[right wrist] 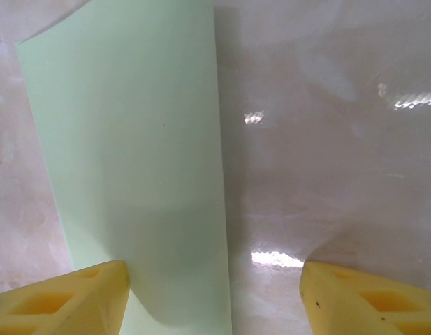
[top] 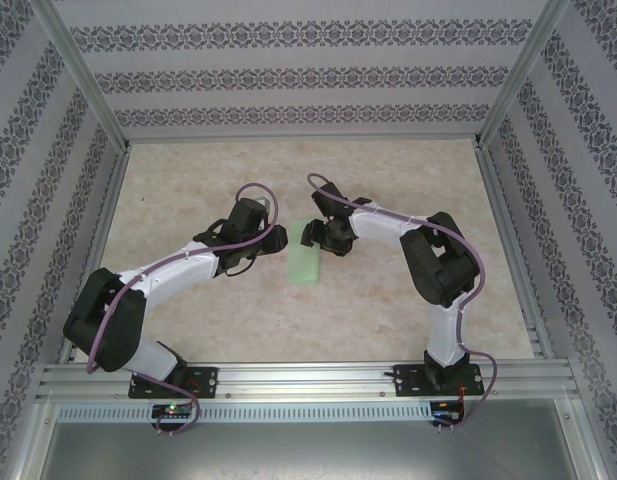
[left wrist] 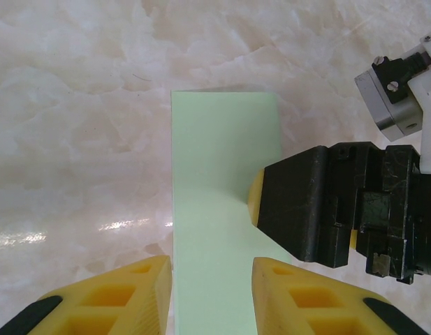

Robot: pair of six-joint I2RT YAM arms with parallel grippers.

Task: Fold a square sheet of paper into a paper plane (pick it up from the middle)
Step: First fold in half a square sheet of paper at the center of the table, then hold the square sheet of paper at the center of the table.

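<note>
The sheet of paper [top: 306,265] is laid near the middle of the table [top: 388,330]. The left gripper [left wrist: 212,269] is set over it, one finger just beside a long edge, the other above the sheet. The right gripper [right wrist: 215,279] is placed across its right edge (one finger over paper, the other over bare table).

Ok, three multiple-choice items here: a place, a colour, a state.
1. Where is the narrow pale green paper rectangle? A) in a tray B) on the marbled tabletop, between the left pincer and the right pincer C) on the floor
2. The left pincer's fingers are: A) yellow B) blue C) red
3. The right pincer's jaws stand: A) shut on paper B) shut empty C) wide apart
B: the top view shows it there. A: seen in the left wrist view. C: its fingers sit far apart in the right wrist view.
</note>
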